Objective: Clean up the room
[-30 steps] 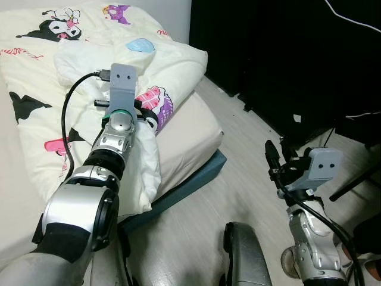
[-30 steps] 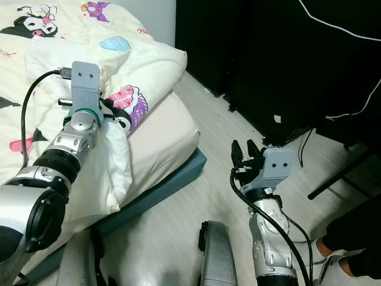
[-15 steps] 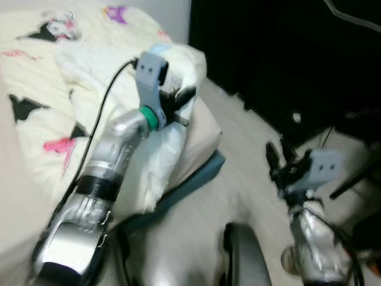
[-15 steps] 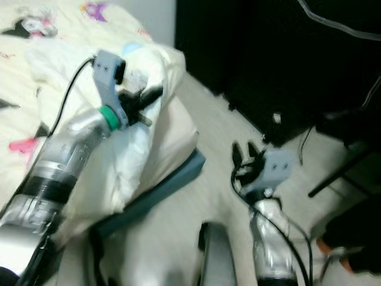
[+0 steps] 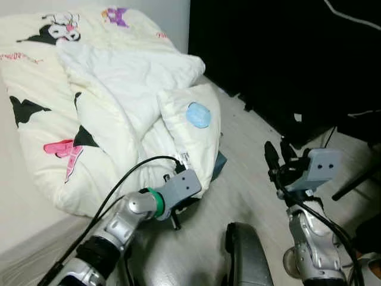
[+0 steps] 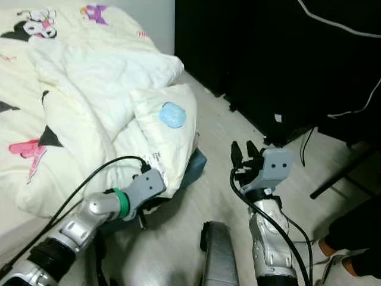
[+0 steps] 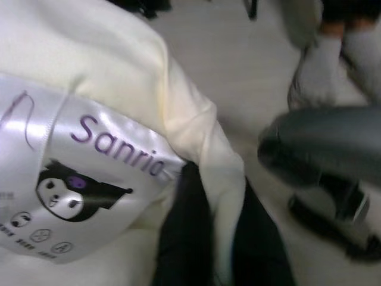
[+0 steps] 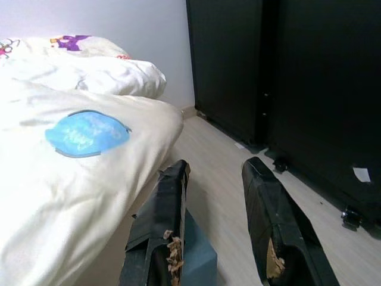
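Soft cream duvet (image 5: 101, 113), puffy and crumpled, printed with black cartoon figures, lies heaped on the bed (image 5: 24, 220) with one corner drooping toward the pale wood floor (image 5: 238, 149). Left gripper (image 7: 208, 238) pinches that corner's hem beside a glossy white label (image 7: 77, 179) reading "Sanrio". Right gripper (image 8: 220, 232) hovers over the floor, fingers parted, holding nothing.

Left arm extended low and forward, left gripper (image 7: 208, 238) pinched closed on fabric; right arm low with forearm reaching forward, right gripper (image 8: 217, 232) fingers parted, holding nothing.
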{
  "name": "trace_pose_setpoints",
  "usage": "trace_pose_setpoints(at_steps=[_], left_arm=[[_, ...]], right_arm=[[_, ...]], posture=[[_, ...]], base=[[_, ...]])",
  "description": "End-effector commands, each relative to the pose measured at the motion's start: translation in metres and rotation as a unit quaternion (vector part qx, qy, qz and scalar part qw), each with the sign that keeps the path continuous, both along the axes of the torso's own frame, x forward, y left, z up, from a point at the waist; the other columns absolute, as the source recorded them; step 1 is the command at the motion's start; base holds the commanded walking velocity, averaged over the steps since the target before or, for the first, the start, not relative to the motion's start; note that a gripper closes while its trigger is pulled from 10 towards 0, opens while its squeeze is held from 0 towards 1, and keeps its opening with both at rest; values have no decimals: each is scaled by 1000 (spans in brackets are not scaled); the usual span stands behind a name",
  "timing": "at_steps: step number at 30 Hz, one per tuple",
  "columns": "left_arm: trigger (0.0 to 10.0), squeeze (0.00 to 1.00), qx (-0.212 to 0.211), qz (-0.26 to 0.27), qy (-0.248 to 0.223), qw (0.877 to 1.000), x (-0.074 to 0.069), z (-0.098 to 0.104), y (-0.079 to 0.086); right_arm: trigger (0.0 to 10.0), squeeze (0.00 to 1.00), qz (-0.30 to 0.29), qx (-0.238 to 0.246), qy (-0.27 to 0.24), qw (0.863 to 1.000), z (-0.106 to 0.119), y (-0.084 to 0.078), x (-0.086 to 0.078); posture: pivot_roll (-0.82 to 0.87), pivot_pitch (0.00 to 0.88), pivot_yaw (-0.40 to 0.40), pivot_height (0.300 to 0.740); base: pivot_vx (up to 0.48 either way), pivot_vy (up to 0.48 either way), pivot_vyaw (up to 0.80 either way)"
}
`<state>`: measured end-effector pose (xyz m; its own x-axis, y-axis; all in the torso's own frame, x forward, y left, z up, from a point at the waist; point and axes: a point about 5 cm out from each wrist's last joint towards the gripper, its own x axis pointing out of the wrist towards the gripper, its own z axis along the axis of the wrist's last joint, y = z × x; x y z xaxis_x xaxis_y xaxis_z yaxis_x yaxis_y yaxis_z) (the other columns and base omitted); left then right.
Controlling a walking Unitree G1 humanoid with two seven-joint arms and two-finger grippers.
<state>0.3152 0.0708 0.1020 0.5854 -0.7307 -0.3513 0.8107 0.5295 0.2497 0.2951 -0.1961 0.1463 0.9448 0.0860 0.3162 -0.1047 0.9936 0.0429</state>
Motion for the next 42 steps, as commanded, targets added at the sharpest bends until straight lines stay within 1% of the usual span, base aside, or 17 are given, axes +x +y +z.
trace_pose_setpoints(at_steps=[1, 3, 6, 7, 8, 9, 11, 12, 16, 18, 19, 21, 26, 30, 31, 35, 42], left_arm=[[10000, 1000, -42, 15, 49, 998, -5, 1, -1], [10000, 1000, -155, -17, 130, 979, -16, 22, -5], [10000, 1000, -196, -52, 155, 967, -23, 32, -4], [10000, 647, -222, -157, 141, 952, -44, 51, 13], [10000, 647, -222, -157, 141, 952, -44, 51, 13], [10000, 212, -164, -209, 103, 958, -56, 49, 23], [10000, 212, -137, -218, 92, 962, -57, 46, 25], [10000, 0, -121, -218, 80, 965, -58, 45, 28], [10000, 0, -115, -217, 73, 967, -58, 45, 29], [10000, 0, -228, -97, 29, 968, -26, 81, 32], [10000, 0, -228, -97, 29, 968, -26, 81, 32], [10000, 0, -299, 17, -18, 954, 4, 114, 36], [10000, 0, -310, 126, -107, 936, 29, 150, 37], [10000, 0, -311, 148, -157, 926, 32, 172, 33], [10000, 0, -303, 156, -177, 923, 32, 179, 30], [10000, 0, -266, 185, -201, 924, 32, 182, 29], [10000, 0, -223, 291, -237, 900, 30, 177, 46]], right_arm=[[10000, 0, -8, 6, 17, 1000, -8, -5, -3], [10000, 0, -9, 7, 18, 1000, -8, -5, -3], [10000, 0, -8, 6, 19, 1000, -9, -4, -3], [10000, 0, -9, 6, 20, 1000, -10, -4, -3], [10000, 0, -9, 6, 20, 1000, -10, -4, -3], [10000, 0, -10, 7, 21, 1000, -10, -4, -2], [10000, 0, -10, 7, 21, 1000, -10, -4, -2], [10000, 0, -10, 7, 20, 1000, -10, -4, -2], [10000, 0, -10, 8, 19, 1000, -9, -4, -2], [10000, 0, -11, 13, 1, 1000, 3, -9, 1], [10000, 0, -11, 13, 1, 1000, 3, -9, 1], [10000, 0, 27, 24, -1, 999, 13, -9, 9], [10000, 0, 137, 33, 9, 990, 19, 14, 26], [10000, 0, 173, 28, 15, 984, 25, 29, 46], [10000, 1000, 184, 39, 21, 982, 29, 34, 58], [10000, 1000, 208, 71, 34, 975, 35, 44, 75], [10000, 1000, 268, 90, 80, 956, 35, 72, 89]], posture=[[-9, 186, 25, 505], [-9, 186, 25, 505], [-9, 186, 25, 505], [-9, 186, 25, 505], [-9, 186, 25, 505], [-9, 186, 25, 505], [-9, 186, 25, 505], [2, 191, 30, 505], [2, 191, 30, 505], [4, 193, 32, 505], [4, 193, 32, 505], [0, 193, 32, 505], [31, 202, 13, 505], [55, 211, 3, 505], [85, 219, -9, 505], [116, 230, -17, 505], [172, 254, -32, 505]], base=[[0, 0, 0], [0, 0, 0], [0, 0, 0], [0, 0, 0], [0, 0, 0], [0, 0, 0], [0, 0, 0], [0, 0, 0], [0, 0, 0], [0, 0, 0], [0, 0, 0], [0, 0, 0], [0, 0, 0], [0, 0, 0], [0, 0, 0], [0, 0, 0], [0, 0, 0]])
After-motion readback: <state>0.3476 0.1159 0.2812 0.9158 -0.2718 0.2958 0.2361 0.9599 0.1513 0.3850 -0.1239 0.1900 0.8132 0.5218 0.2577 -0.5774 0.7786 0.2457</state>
